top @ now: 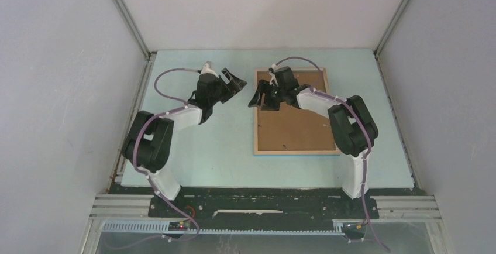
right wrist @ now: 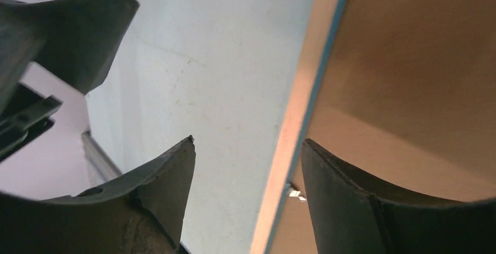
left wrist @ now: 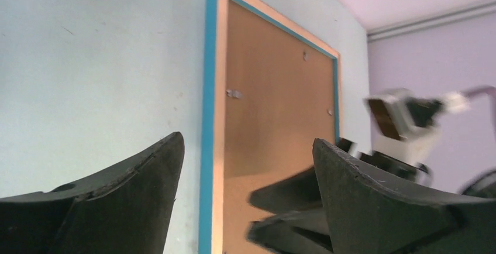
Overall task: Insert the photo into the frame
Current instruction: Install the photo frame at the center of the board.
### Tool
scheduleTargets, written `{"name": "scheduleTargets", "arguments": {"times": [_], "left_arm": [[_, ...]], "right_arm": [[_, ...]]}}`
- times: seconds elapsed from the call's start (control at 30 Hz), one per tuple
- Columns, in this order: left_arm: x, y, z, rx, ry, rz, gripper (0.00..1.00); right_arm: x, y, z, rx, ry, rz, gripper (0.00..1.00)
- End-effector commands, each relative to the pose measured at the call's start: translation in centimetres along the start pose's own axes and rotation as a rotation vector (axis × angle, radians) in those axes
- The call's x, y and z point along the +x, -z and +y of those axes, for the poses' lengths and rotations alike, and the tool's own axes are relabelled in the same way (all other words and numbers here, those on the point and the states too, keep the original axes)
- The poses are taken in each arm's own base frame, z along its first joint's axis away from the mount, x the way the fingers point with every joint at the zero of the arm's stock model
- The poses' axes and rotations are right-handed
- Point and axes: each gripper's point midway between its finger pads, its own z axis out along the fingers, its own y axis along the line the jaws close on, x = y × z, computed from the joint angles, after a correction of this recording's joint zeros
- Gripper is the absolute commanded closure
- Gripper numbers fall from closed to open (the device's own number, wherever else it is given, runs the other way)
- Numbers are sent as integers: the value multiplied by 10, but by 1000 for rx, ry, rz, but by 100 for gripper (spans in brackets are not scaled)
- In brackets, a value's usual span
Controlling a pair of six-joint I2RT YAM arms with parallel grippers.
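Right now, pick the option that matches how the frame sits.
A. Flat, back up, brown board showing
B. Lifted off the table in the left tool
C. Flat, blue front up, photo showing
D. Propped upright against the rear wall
A: the frame lies flat on the table with its light wood back facing up and the brown backing board filling it. Only a thin blue edge shows along its sides.

The left arm [top: 153,143] and right arm [top: 351,126] have black joints, white links and purple cables [top: 298,58]. The left claw [left wrist: 247,138] and right claw [right wrist: 247,141] are curved, matte black.
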Motion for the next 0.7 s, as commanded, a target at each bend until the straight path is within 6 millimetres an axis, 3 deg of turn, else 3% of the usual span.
{"name": "scheduleTargets", "arguments": {"times": [0.0, 0.1, 0.2, 0.23, 0.33, 0.53, 0.67], "left_arm": [[-14, -27, 6, -58, 12, 32, 13], [-21, -47, 3, -48, 24, 45, 14], [-29, -65, 7, -53, 19, 43, 14], [-29, -68, 10, -58, 14, 45, 14], [-22, -71, 22, -66, 14, 60, 13], [-3, -71, 30, -42, 60, 109, 15], [24, -77, 37, -25, 154, 178, 27]], "right_arm": [[-69, 50, -20, 86, 149, -151, 25], [-90, 47, -57, 154, 221, -81, 26], [-111, 38, -76, 178, 256, -5, 28], [-129, 39, -68, 170, 285, -15, 28], [-141, 31, -63, 168, 314, -2, 23], [-139, 7, -44, 132, 340, -20, 19], [-133, -3, -49, 130, 254, -7, 29]]}}
